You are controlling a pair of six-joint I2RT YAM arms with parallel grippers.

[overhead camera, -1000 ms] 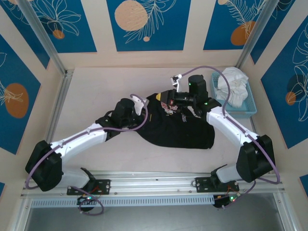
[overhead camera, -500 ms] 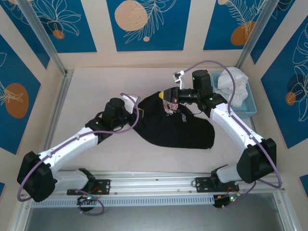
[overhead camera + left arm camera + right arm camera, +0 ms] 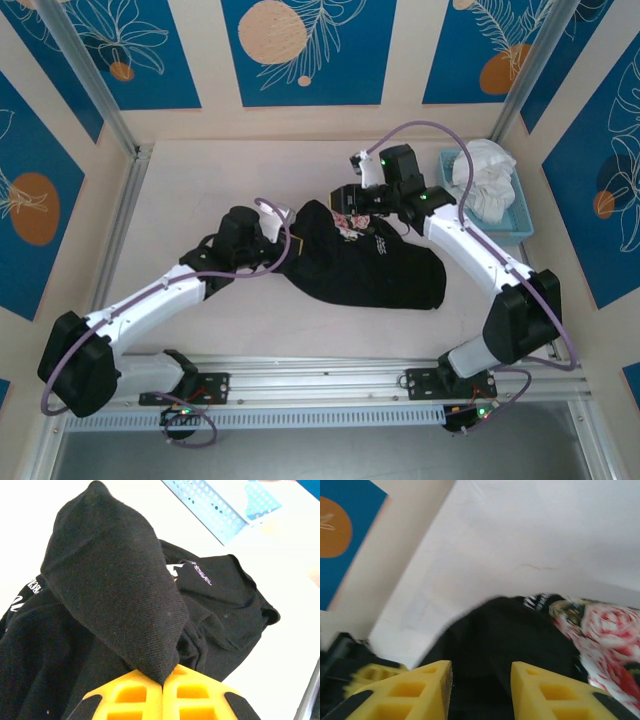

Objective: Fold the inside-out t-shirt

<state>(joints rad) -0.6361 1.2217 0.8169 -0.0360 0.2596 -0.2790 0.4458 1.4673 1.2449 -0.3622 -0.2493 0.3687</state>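
- The inside-out t-shirt (image 3: pixel 365 265) is lying bunched in the middle of the table (image 3: pixel 190 180), between the two arms. Its floral print (image 3: pixel 607 625) is showing at the far edge, close to the right arm.
- The left gripper (image 3: pixel 162 676) is clenching a fold of the black cloth at the shirt's left side. The cloth is rising from the shut fingers in a tented peak.
- The right gripper (image 3: pixel 481 670) is hovering over the far edge of the shirt with its fingers standing apart. Black cloth is showing through the gap, but the wrist view is showing nothing pinched.
- Step in hand, as a judgement: the arms are working on spreading the garment flat. No clean fold is showing anywhere and the cloth is crumpled, so the task appears to be at an early stage.
- The next move is calling for a right-hand grip on the far edge near the print, opposite the left pinch. Both arms would then be drawing apart to tension and flatten the cloth.
- Caution: the bunched layers are making a multi-layer grab likely. The blue basket (image 3: pixel 510 228) holding the white garment (image 3: pixel 485 172) is sitting just beside the right arm and is requiring clearance.
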